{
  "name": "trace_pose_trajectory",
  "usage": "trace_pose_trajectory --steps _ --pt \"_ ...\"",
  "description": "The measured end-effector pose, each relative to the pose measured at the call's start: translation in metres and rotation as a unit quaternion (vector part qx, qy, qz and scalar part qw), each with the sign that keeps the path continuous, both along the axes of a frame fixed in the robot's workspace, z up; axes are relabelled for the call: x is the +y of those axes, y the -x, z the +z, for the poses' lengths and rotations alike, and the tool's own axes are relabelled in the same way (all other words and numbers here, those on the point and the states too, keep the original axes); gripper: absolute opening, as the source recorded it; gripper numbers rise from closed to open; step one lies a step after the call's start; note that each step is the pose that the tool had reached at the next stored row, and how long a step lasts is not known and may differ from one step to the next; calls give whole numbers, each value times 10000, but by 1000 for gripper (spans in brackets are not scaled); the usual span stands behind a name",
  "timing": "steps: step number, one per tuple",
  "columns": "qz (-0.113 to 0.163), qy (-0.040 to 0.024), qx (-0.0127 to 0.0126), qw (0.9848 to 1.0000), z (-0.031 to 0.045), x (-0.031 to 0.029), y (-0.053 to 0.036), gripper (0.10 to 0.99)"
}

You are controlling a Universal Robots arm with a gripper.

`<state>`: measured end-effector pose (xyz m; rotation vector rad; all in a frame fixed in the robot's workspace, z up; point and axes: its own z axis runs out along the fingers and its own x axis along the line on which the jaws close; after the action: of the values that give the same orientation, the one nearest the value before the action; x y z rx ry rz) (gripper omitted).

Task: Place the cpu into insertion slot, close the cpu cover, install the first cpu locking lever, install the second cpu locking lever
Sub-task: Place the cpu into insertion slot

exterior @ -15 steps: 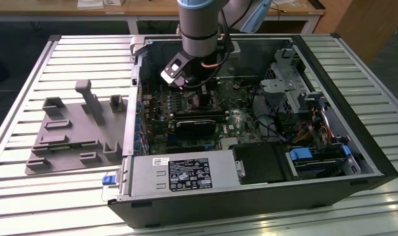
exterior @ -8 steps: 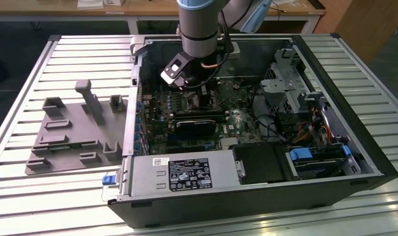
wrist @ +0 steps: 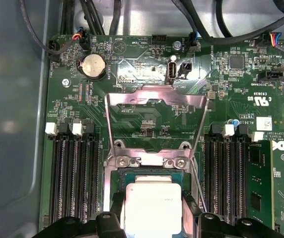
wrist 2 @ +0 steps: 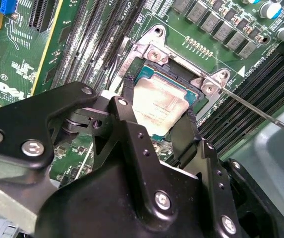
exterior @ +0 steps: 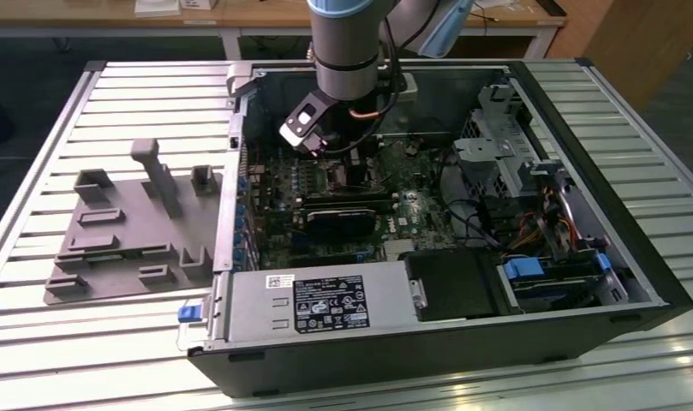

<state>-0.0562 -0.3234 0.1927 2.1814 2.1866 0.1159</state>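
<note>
On the table [exterior: 117, 94] the open computer case [exterior: 438, 360] takes up the middle. The arm reaches into its half nearer the table's far edge. On the motherboard [wrist: 241, 99] the cpu cover [wrist: 154, 96] stands raised, so it has not been closed. One thin locking lever [wrist 2: 261, 113] hangs free, unlatched. The cpu [wrist: 154, 206] sits in or just over the insertion slot [wrist: 152, 160]. The hand [wrist 2: 158, 113] is directly above it, fingers drawn in against two opposite edges, apparently gripping it.
</note>
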Motion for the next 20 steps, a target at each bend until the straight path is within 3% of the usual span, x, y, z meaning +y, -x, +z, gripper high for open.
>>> trace_pose_trajectory --steps 20 --pt "0 1 0 10000 0 12 2 537"
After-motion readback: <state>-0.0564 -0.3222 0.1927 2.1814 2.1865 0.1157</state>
